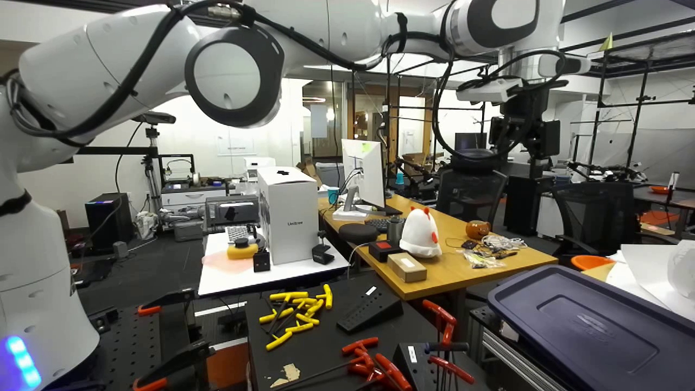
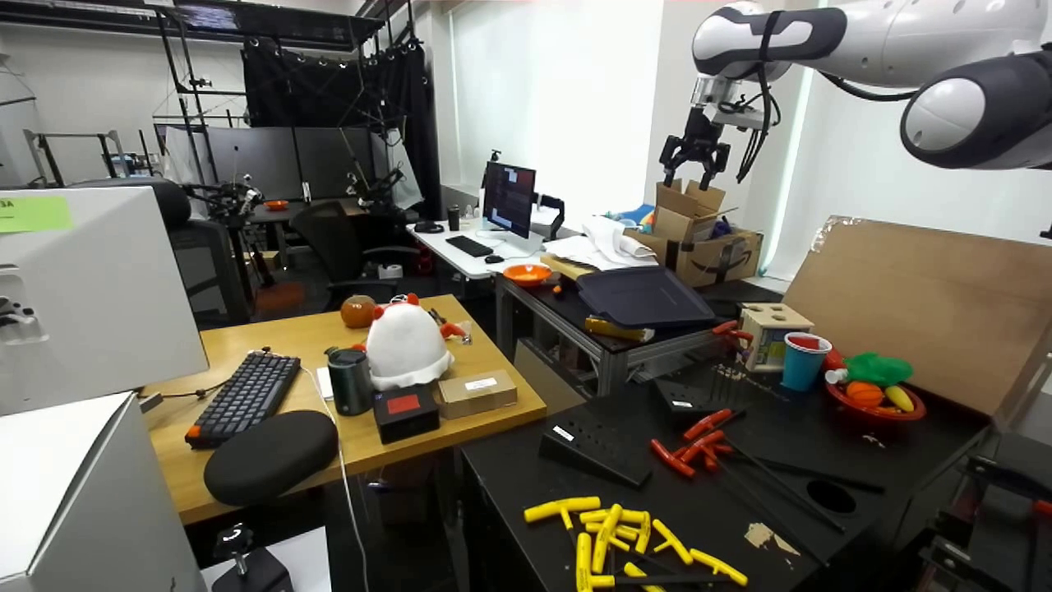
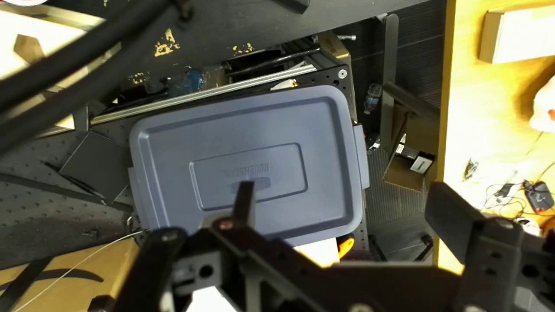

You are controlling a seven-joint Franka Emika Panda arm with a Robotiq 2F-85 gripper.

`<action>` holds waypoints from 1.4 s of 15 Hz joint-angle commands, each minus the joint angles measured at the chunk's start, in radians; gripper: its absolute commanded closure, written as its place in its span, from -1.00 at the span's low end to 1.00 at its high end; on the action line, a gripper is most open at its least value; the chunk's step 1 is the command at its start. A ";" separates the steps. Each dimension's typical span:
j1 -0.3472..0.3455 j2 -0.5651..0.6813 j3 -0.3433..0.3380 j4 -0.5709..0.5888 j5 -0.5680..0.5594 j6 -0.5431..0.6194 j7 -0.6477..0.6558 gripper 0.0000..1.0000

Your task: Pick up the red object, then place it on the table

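Observation:
Several red things show, and I cannot tell which is the red object. Red T-handle keys [image 1: 392, 371] lie on the low black surface, also visible in an exterior view [image 2: 674, 459]. A black box with a red square [image 1: 384, 247] sits on the tan wooden table [image 1: 488, 275], beside a white plush with red bits [image 2: 407, 345]. The table also shows at the right of the wrist view [image 3: 466, 149]. My gripper [image 3: 344, 201] is open, with nothing between its fingers. It is high above the dark blue lid, away from the table, and shows in both exterior views [image 1: 525, 144] [image 2: 687, 178].
The blue lid [image 3: 247, 125] lies on a metal-framed bench. Open cardboard boxes [image 2: 715, 251] stand behind it. Yellow T-handle keys [image 2: 606, 526] and black wedge blocks [image 2: 592, 448] lie on the black surface. A red bowl [image 2: 875, 413] of toy fruit and a blue cup [image 2: 801, 366] stand there too.

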 commanded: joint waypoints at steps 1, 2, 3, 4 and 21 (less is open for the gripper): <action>-0.013 0.003 0.005 -0.020 0.008 0.016 0.005 -1.00; -0.018 -0.002 0.009 -0.030 0.014 -0.019 0.010 -1.00; -0.020 -0.003 0.008 -0.033 0.013 -0.032 0.014 -1.00; -0.023 -0.009 0.008 -0.040 0.013 -0.061 0.016 -1.00; -0.057 -0.071 0.001 -0.036 0.005 -0.488 -0.046 -1.00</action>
